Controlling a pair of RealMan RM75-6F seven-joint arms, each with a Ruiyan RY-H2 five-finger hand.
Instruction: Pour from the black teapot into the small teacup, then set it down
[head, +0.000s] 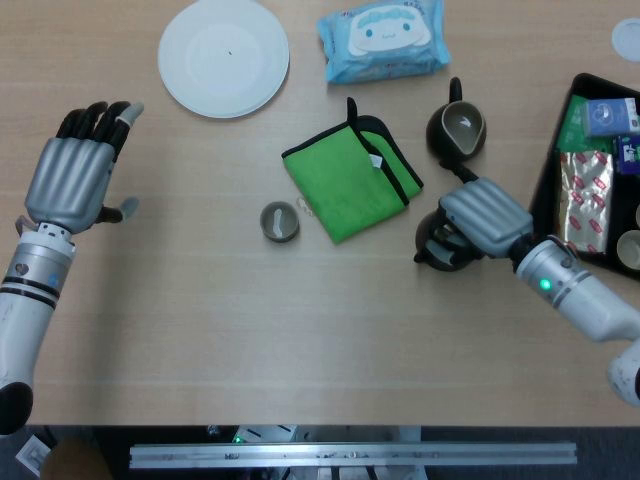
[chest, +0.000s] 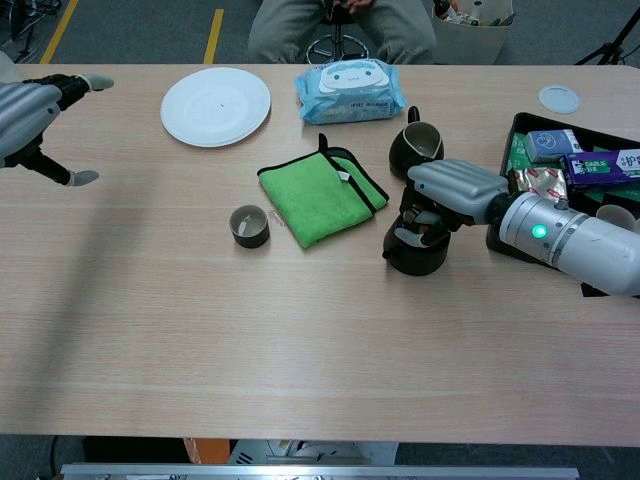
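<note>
The black teapot (head: 437, 247) (chest: 412, 252) stands on the table right of the green cloth, its spout pointing left. My right hand (head: 484, 219) (chest: 452, 187) lies over its top with fingers curled down around it, gripping it. The small grey teacup (head: 279, 222) (chest: 249, 226) stands upright left of the cloth, well apart from the teapot. My left hand (head: 75, 172) (chest: 28, 108) hovers at the far left, fingers spread and holding nothing.
A green cloth (head: 348, 180) lies between cup and teapot. A dark pitcher with a handle (head: 457, 128) stands just behind the teapot. A white plate (head: 223, 56) and a wipes pack (head: 383, 40) sit at the back. A black tray (head: 596, 170) of packets fills the right edge.
</note>
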